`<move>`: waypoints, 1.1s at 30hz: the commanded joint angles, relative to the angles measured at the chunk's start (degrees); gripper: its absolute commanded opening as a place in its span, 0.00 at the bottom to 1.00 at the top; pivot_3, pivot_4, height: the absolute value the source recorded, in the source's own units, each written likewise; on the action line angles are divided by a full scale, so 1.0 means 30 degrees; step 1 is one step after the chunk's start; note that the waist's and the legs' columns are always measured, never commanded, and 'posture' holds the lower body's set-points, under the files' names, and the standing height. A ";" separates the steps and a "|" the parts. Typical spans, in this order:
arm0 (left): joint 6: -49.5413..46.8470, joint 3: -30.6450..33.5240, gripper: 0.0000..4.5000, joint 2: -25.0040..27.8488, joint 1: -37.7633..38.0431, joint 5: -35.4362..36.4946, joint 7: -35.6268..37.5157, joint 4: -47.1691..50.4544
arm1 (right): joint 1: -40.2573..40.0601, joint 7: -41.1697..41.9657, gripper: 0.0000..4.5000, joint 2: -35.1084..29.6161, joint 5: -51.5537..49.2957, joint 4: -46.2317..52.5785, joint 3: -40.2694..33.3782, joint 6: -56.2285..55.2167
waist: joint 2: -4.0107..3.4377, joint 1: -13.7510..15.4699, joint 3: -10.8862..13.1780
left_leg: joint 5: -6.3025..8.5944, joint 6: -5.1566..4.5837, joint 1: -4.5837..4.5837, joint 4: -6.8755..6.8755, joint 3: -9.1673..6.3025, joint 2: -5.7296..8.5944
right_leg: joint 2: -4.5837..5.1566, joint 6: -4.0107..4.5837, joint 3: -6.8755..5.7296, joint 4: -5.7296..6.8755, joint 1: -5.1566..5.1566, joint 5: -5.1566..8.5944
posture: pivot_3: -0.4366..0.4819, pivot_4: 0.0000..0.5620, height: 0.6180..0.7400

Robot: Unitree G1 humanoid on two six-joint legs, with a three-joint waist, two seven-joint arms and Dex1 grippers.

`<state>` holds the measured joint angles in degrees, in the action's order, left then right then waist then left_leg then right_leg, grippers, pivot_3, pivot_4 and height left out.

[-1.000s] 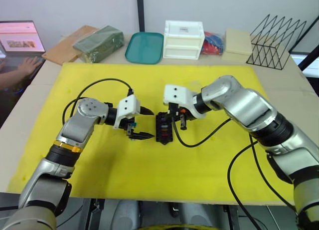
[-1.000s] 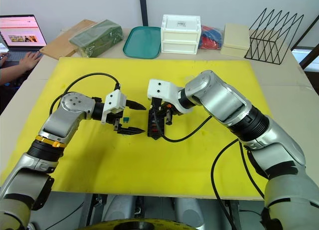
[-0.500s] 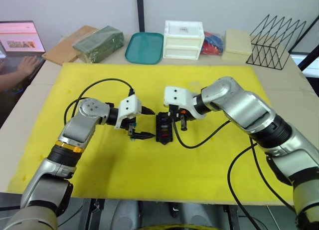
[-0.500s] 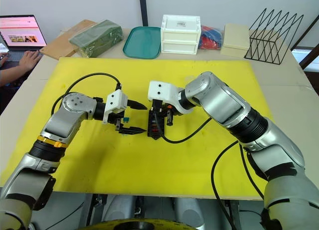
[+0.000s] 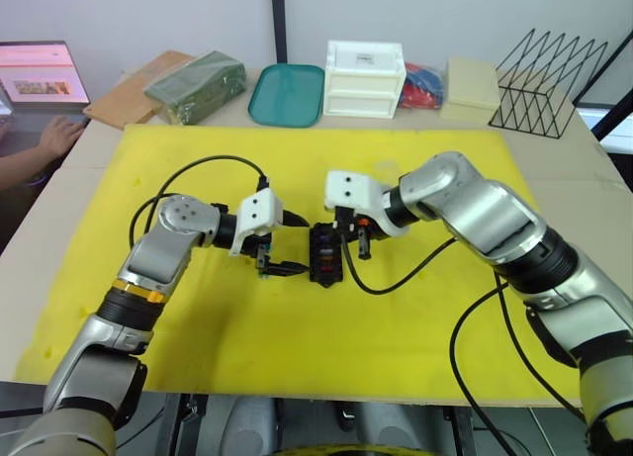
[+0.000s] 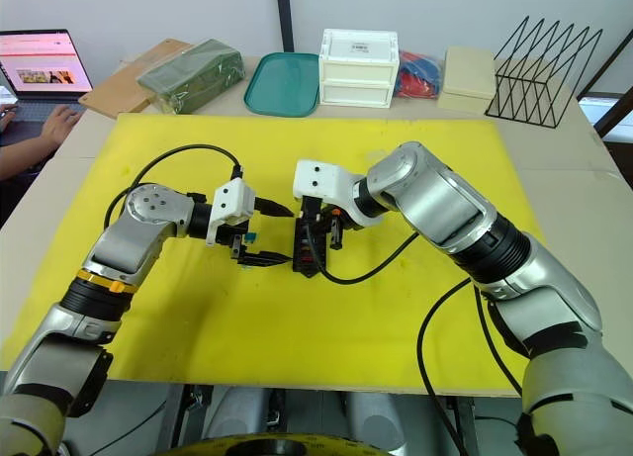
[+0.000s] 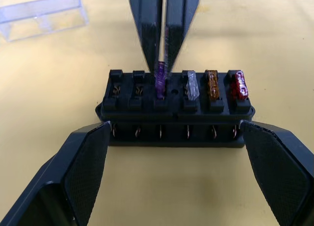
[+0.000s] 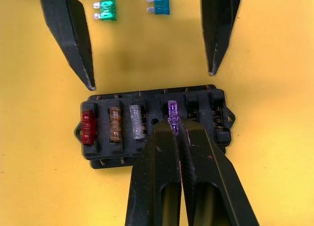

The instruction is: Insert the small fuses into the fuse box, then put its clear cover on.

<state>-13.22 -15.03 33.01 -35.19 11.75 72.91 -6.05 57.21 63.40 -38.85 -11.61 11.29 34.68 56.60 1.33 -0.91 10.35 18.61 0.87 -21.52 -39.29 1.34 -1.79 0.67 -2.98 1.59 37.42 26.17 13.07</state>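
While the fuse box (image 8: 154,128) lies at frame centre on the yellow mat of the table (image 5: 59,179), its long axis running near to far in the eye views, slots upward, three fuses (red, orange, grey) are seated. The purple fuse (image 8: 172,110) stands upright in the fourth slot, pinched by the nearly closed right hand (image 8: 179,133). The left hand (image 7: 174,152) is spread wide, empty, flanking the box. Green (image 8: 105,10) and teal (image 8: 159,4) fuses remain loose beside it. The clear cover (image 7: 41,15) is not yet fitted, at upper left of the left wrist view.
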 commanded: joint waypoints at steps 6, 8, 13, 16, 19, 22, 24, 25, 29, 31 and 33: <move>0.0310 0.0037 0.99 -0.0113 -0.0045 -0.0044 -0.0155 0.0456 | 0.0423 0.0272 0.00 -0.0010 0.0019 0.0763 -0.0546 -0.0265 | 0.0000 0.0003 0.0000 | 0.0000 0.0000 -0.0001 0.0000 0.0001 0.0000 | 0.0000 0.0000 -0.0001 0.0000 0.0001 0.0000 | 0.48 0.27 1.00; 0.0331 0.0035 0.99 -0.0116 -0.0052 -0.0047 -0.0171 0.0446 | 0.0362 0.0255 0.00 -0.0032 0.0143 0.0681 -0.0444 -0.0382 | 0.0000 0.0002 0.0000 | 0.0000 0.0000 -0.0001 0.0000 0.0001 0.0000 | 0.0000 0.0000 0.0000 0.0000 0.0002 0.0000 | 0.48 0.27 1.00; 0.0369 0.0027 0.99 -0.0109 -0.0019 -0.0065 -0.0202 0.0493 | 0.0290 0.0185 0.00 -0.0068 0.0532 0.0367 -0.0207 -0.0693 | 0.0000 0.0001 0.0000 | 0.0000 0.0000 -0.0001 0.0000 0.0001 0.0000 | 0.0000 0.0000 0.0000 0.0000 0.0001 0.0000 | 0.48 0.27 1.00; 0.0398 0.0025 0.99 -0.0113 -0.0013 -0.0075 -0.0217 0.0498 | 0.0183 0.0245 0.00 -0.0089 0.0831 0.0159 0.0005 -0.0952 | 0.0000 0.0003 0.0000 | 0.0000 0.0000 -0.0001 0.0000 0.0000 0.0000 | 0.0000 0.0000 0.0000 0.0000 0.0001 0.0000 | 0.48 0.27 1.00; 0.0416 0.0021 0.99 -0.0109 -0.0017 -0.0097 -0.0241 0.0497 | 0.0055 0.0349 0.00 -0.0077 0.1013 0.0053 0.0159 -0.1113 | 0.0000 0.0004 0.0000 | 0.0000 0.0000 -0.0001 0.0000 0.0001 0.0000 | 0.0000 0.0000 -0.0001 0.0000 0.0001 0.0000 | 0.48 0.27 1.00; 0.0438 0.0020 0.99 -0.0108 -0.0014 -0.0119 -0.0266 0.0489 | -0.0084 0.0497 0.00 -0.0086 0.1144 0.0049 0.0339 -0.1196 | 0.0000 0.0007 0.0000 | 0.0000 0.0000 0.0000 0.0000 0.0001 0.0000 | 0.0001 0.0000 0.0000 0.0000 0.0001 0.0000 | 0.48 0.27 1.00; 0.0447 0.0016 0.99 -0.0112 -0.0010 -0.0133 -0.0286 0.0482 | -0.0203 0.0615 0.00 -0.0097 0.1198 0.0091 0.0457 -0.1257 | 0.0000 0.0010 0.0000 | 0.0000 0.0000 0.0000 0.0000 0.0000 0.0000 | 0.0001 0.0000 -0.0001 0.0000 -0.0001 0.0000 | 0.48 0.27 1.00; 0.0449 0.0013 0.99 -0.0115 -0.0009 -0.0138 -0.0295 0.0477 | -0.0252 0.0682 0.00 -0.0092 0.1215 0.0112 0.0496 -0.1277 | 0.0000 0.0012 0.0000 | 0.0000 0.0000 0.0000 0.0000 0.0000 0.0000 | 0.0001 0.0000 -0.0001 0.0000 -0.0001 0.0000 | 0.48 0.27 1.00; 0.0446 0.0013 0.99 -0.0135 -0.0020 -0.0153 -0.0331 0.0454 | -0.0328 0.0867 0.00 0.0004 0.1285 0.0076 0.0529 -0.1318 | 0.0000 0.0017 -0.0001 | 0.0000 0.0000 0.0003 -0.0001 0.0000 0.0001 | 0.0001 0.0000 -0.0001 0.0000 -0.0006 0.0000 | 0.48 0.27 1.00; 0.0444 0.0019 0.99 -0.0154 -0.0027 -0.0170 -0.0334 0.0439 | -0.0350 0.0903 0.00 0.0044 0.1366 -0.0001 0.0578 -0.1356 | 0.0000 0.0023 -0.0001 | 0.0000 0.0000 0.0004 -0.0001 0.0000 0.0001 | 0.0001 0.0000 -0.0001 0.0000 -0.0006 0.0000 | 0.48 0.27 1.00; 0.0445 0.0028 0.99 -0.0183 -0.0037 -0.0196 -0.0332 0.0411 | -0.0448 0.0934 0.00 0.0084 0.1511 -0.0154 0.0734 -0.1504 | 0.0000 0.0032 -0.0001 | 0.0000 0.0000 0.0003 -0.0001 0.0000 0.0001 | 0.0001 0.0000 -0.0001 0.0000 -0.0007 0.0000 | 0.48 0.27 1.00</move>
<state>-12.89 -15.04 32.54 -35.07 11.22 72.10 -6.05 56.36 65.32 -38.88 -7.54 10.94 35.75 52.25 1.33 -0.81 10.34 18.61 0.87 -21.51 -39.29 1.34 -1.79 0.67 -2.98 1.59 37.42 26.15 13.07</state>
